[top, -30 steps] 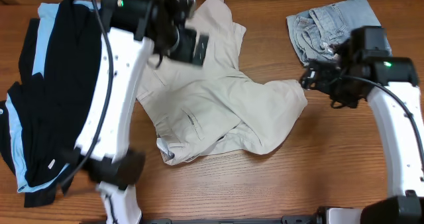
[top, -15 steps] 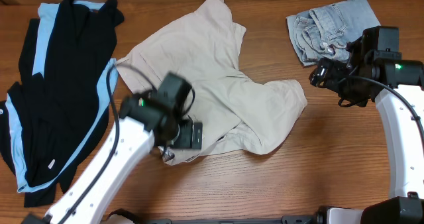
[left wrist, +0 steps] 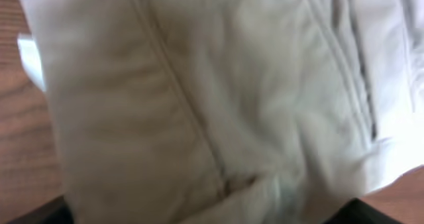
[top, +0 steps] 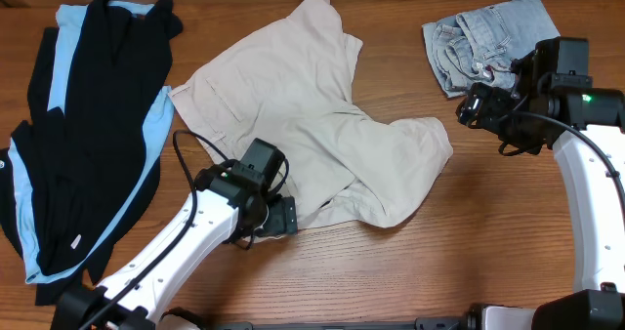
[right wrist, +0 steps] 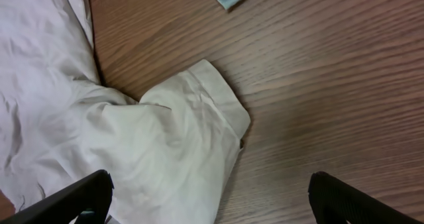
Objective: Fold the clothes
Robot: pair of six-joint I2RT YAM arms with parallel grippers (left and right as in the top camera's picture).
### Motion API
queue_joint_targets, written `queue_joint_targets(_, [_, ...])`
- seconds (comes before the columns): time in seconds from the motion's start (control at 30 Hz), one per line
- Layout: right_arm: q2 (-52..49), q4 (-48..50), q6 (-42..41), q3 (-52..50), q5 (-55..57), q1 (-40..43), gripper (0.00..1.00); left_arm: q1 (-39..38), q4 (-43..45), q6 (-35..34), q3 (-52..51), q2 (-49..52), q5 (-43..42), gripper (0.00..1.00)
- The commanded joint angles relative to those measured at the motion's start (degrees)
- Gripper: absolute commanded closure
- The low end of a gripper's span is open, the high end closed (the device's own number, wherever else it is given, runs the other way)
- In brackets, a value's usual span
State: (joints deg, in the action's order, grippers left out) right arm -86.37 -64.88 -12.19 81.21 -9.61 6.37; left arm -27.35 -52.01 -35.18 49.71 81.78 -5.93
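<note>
Left jaws looking wide, view's blurry, khaki shorts lying bunched right under them – risking pinching both layers, dragging the heap. Right jaws hanging wide, hem just ahead, untouched.

Robotics lab, wooden table, white arm

The large shorts are spread at the middle of the tabletop, one leg stretched towards the far edge and the other to the right. The panelled garment is laid just beside them on the left, and the denim shorts are set at the far right corner.
</note>
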Motion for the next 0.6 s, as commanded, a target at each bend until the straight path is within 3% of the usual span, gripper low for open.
queue_joint_targets(0.0, [-0.5, 0.8, 0.2, 0.1, 0.5, 0.1, 0.03, 0.8, 1.9, -0.8, -0.3, 0.5, 4.0, 0.24])
queue_joint_targets(0.03, [-0.7, 1.0, 0.2, 0.1, 0.5, 0.1, 0.04, 1.3, 2.2, -0.8, -0.2, 0.5, 4.9, 0.34])
queue_joint_targets(0.17, [-2.0, 1.4, 0.2, -0.6, 0.5, 0.1, 0.11, 4.5, -1.0, 2.2, 2.0, 0.5, 5.3, 0.95])
queue_joint_targets(0.27, [-3.1, 1.3, 0.2, -2.2, 0.5, 0.1, 0.17, 8.2, -7.8, 5.8, 6.1, 0.5, 5.3, 0.96])
queue_joint_targets(0.4, [-3.5, 2.6, 0.0, -7.2, -3.1, 0.0, 0.18, 13.0, -16.0, 11.8, 12.1, 0.5, 7.4, 0.96])
queue_joint_targets(0.57, [-3.5, 7.7, 0.0, -14.6, -10.5, -1.0, 0.2, 16.5, -16.7, 14.9, 14.6, 0.5, 9.6, 0.96])
